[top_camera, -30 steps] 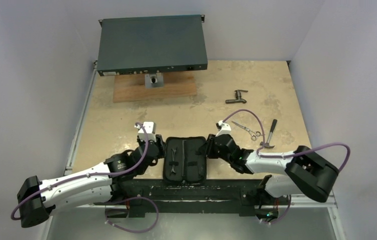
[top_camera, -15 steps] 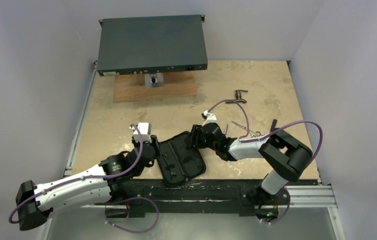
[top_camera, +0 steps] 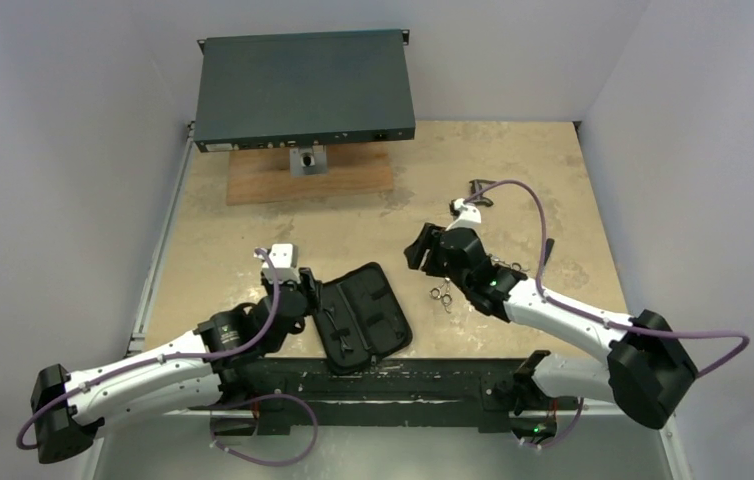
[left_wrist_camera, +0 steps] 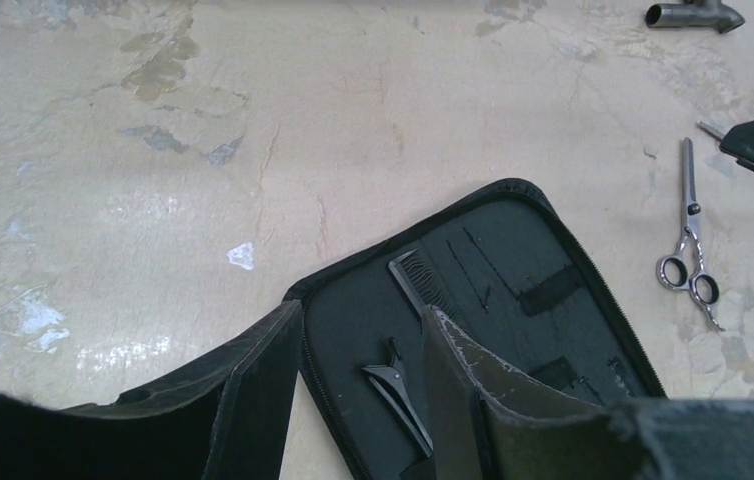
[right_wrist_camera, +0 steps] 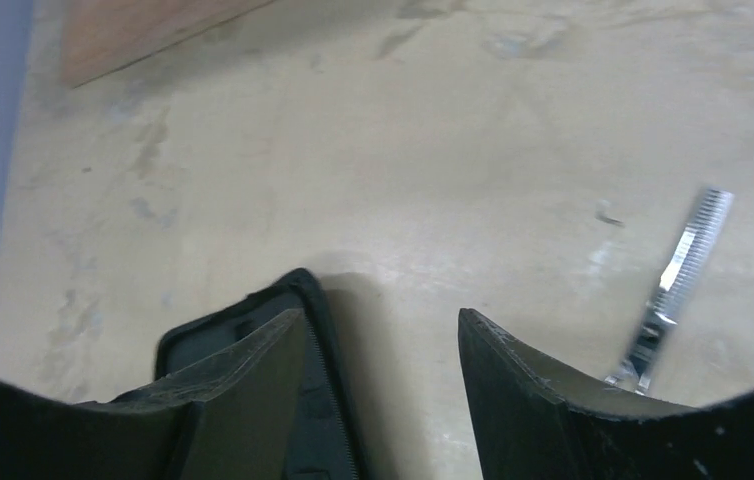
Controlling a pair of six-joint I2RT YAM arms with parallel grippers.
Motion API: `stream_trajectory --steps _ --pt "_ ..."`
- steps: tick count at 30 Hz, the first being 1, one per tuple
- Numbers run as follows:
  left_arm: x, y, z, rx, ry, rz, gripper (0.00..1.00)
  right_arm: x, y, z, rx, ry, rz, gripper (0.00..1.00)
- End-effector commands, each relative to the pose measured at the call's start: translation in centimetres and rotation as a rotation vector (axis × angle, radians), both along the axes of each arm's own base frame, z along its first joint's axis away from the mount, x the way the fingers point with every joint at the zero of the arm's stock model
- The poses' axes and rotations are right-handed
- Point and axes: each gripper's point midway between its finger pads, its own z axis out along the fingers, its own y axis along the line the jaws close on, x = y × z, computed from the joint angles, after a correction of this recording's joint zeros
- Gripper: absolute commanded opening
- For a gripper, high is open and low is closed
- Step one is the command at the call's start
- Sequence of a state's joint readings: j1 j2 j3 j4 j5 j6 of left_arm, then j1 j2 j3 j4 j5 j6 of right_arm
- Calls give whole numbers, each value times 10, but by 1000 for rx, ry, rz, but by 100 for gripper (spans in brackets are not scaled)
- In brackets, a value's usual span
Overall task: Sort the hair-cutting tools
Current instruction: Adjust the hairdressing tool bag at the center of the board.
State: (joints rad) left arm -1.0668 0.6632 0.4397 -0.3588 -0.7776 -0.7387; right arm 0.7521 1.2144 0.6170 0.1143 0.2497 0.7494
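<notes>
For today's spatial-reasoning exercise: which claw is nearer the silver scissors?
Right. The right claw hovers just beyond the scissors, its arm passing over them; the left claw sits at the left edge of the open case.

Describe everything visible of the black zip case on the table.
The black zip case looks like soft fabric, with a zip around its rim. It lies open and flat, askew, on the table near the front edge. A comb and a clip sit in its left half. The left claw stands over its left edge.
</notes>
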Motion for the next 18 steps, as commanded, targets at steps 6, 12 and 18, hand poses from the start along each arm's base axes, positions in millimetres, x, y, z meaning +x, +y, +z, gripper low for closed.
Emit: stream_trajectory --steps 6,12,18 --pt "9 -22 1 -89 -21 -3 46 -19 -68 -56 -261 215 -208 46" --pt "6 -38 -8 -172 15 -34 44 -34 -82 -75 -304 287 -237 46" --pt "4 -44 -17 -179 38 -50 44 -39 -83 -84 -311 307 -237 43"
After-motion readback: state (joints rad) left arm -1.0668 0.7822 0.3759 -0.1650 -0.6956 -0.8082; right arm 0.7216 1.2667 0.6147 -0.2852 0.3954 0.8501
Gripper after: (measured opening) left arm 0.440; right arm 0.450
